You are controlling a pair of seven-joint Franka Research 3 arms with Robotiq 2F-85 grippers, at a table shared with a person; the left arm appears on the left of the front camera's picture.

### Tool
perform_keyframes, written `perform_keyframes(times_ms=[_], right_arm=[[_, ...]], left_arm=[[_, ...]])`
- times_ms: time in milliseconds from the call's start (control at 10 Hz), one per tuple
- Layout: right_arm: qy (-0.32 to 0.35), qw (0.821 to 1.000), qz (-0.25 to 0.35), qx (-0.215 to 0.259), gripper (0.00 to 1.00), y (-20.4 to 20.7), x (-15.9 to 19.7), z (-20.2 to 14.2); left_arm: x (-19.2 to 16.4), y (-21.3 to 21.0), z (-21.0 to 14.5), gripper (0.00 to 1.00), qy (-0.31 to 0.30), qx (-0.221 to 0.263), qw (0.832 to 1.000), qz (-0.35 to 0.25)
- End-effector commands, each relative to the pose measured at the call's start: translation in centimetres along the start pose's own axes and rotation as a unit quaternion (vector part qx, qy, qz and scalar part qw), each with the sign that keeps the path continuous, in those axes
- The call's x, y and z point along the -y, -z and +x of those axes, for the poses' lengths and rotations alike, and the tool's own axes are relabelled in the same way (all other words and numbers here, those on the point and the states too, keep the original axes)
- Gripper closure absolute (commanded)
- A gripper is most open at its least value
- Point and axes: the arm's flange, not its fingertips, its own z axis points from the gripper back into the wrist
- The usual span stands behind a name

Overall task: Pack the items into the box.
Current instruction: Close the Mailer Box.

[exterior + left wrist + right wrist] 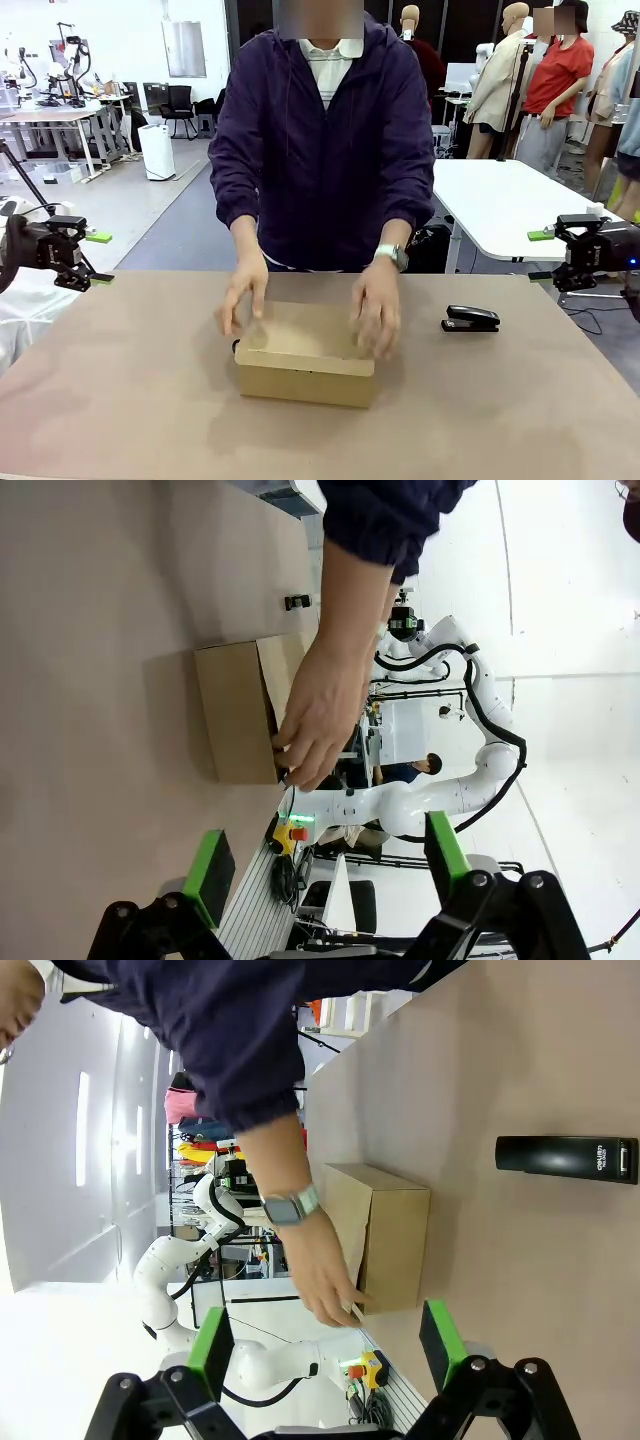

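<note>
Sitting mid-table, the box (305,367) is being pressed by the person's hands (375,318). Both grippers (98,258) (545,255) are waiting spread wide; reaching in now could be bumping fingers.

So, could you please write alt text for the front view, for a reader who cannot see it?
A person in a dark jacket rests both hands, one and the other, on a closed cardboard box on a brown table. A black stapler lies nearby; two open robot tools, left and right, wait at the sides.

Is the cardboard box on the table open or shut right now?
Shut: the box has its flap lid lying flat on top, with the person's hands resting on it.
</note>
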Motion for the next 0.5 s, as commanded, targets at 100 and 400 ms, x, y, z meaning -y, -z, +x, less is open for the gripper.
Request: perform_keyframes(times_ms=[100, 400], right_arm=[[-0.001, 1.0, 0.0, 0.007, 0.0, 0.26, -0.41, -0.46], [-0.001, 1.0, 0.0, 0.007, 0.0, 0.26, -0.41, -0.46]], left_arm=[[0.41, -0.05, -0.11, 0.0, 0.002, -0.003, 1.0, 0.004], [0.41, -0.05, -0.11, 0.0, 0.002, -0.003, 1.0, 0.004]])
